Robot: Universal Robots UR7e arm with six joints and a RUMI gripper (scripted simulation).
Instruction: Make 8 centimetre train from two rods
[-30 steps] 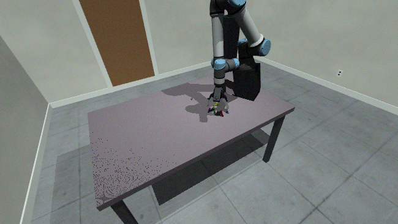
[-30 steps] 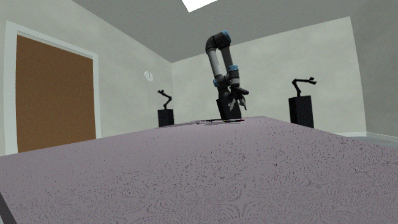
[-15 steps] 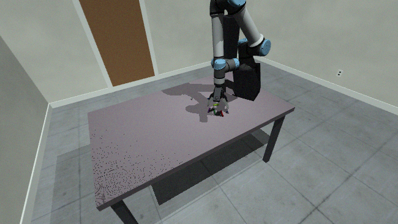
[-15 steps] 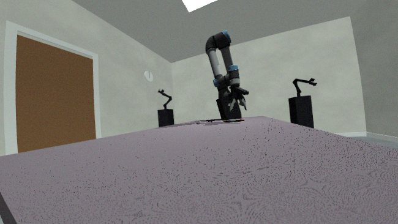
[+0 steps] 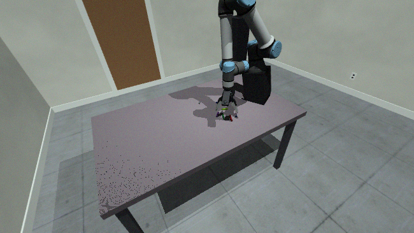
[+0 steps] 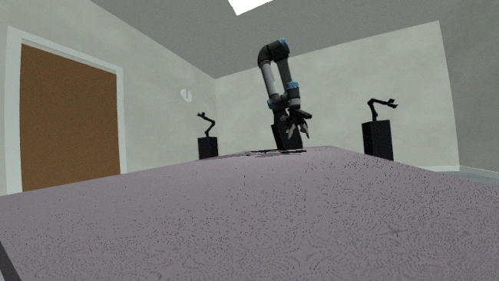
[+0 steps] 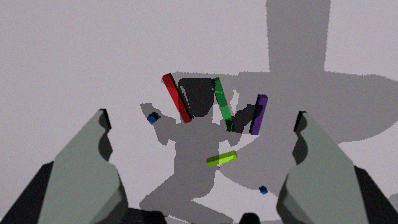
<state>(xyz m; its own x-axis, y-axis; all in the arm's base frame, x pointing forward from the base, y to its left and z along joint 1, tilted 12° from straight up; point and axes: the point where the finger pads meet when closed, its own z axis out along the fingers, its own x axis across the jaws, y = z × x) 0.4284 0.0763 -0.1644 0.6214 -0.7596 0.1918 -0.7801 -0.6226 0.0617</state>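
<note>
Currently the two-jaw gripper [image 5: 227, 109] [image 6: 299, 137] [image 7: 201, 111] stands wide open, empty; recommend gripping the long red rod [image 5: 230, 118] [image 7: 177, 98] mid-length, jaws square across it.

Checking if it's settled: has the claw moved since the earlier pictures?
No, not visibly: the claw keeps its place against the black pedestal, exterior view.
</note>
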